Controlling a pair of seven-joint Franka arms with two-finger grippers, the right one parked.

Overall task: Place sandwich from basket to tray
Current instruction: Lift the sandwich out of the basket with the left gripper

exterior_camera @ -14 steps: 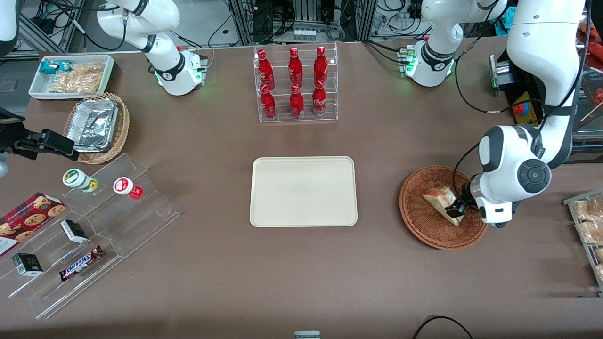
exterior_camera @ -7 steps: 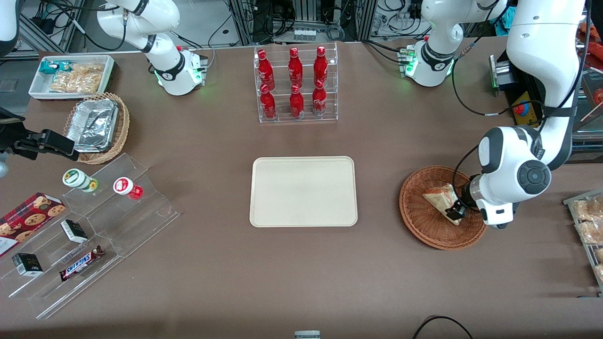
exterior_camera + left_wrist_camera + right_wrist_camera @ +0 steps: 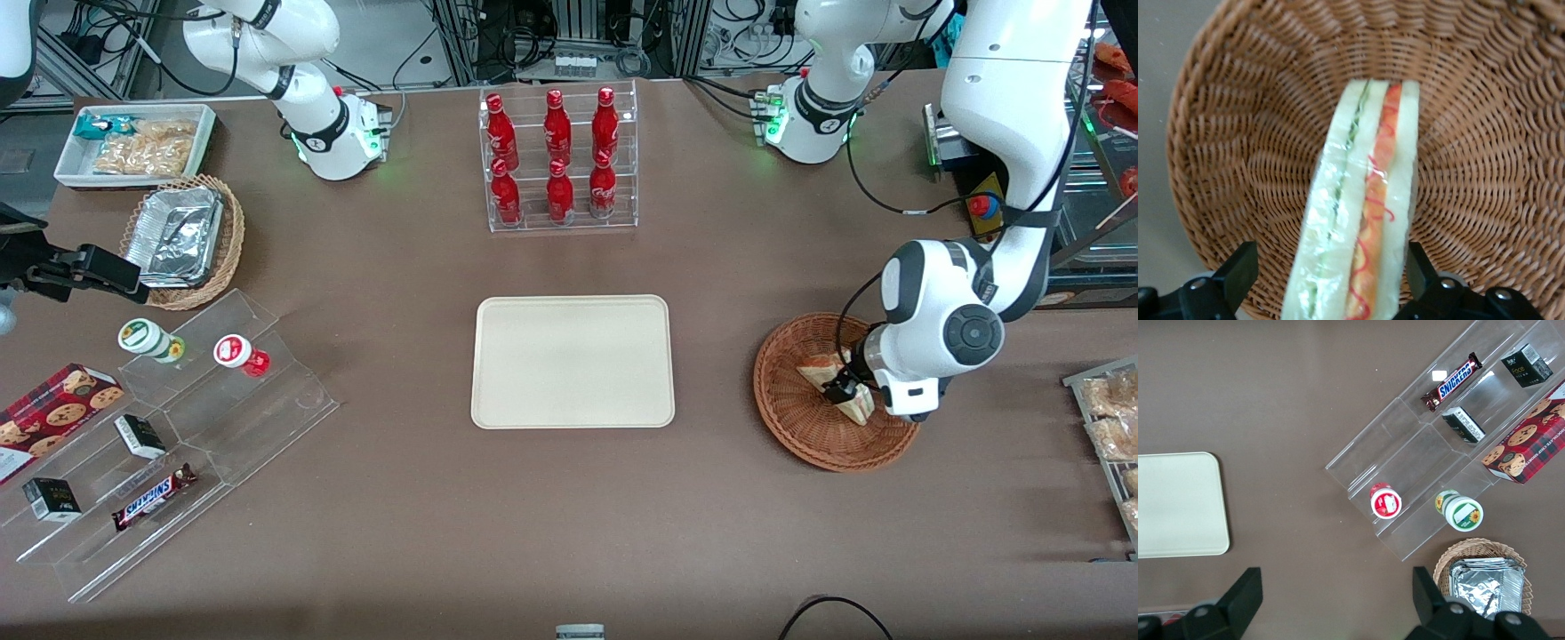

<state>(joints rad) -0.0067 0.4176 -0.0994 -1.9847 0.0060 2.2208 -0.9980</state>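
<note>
Tool [image 3: 1328,277] down inside the basket [image 3: 791,418], fingers [image 3: 1238,270] spread either side of the sandwich [image 3: 1361,213], not pinching it; tray [image 3: 573,361] sits well apart.

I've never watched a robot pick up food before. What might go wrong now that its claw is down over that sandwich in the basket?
The gripper straddles the sandwich, one finger apart from it, so the grasp is not yet made. Its clear wrap looks slick; it might slip out during the lift. The soft bread could be squashed. The basket rim might catch the wedge on the way to the tray.
</note>
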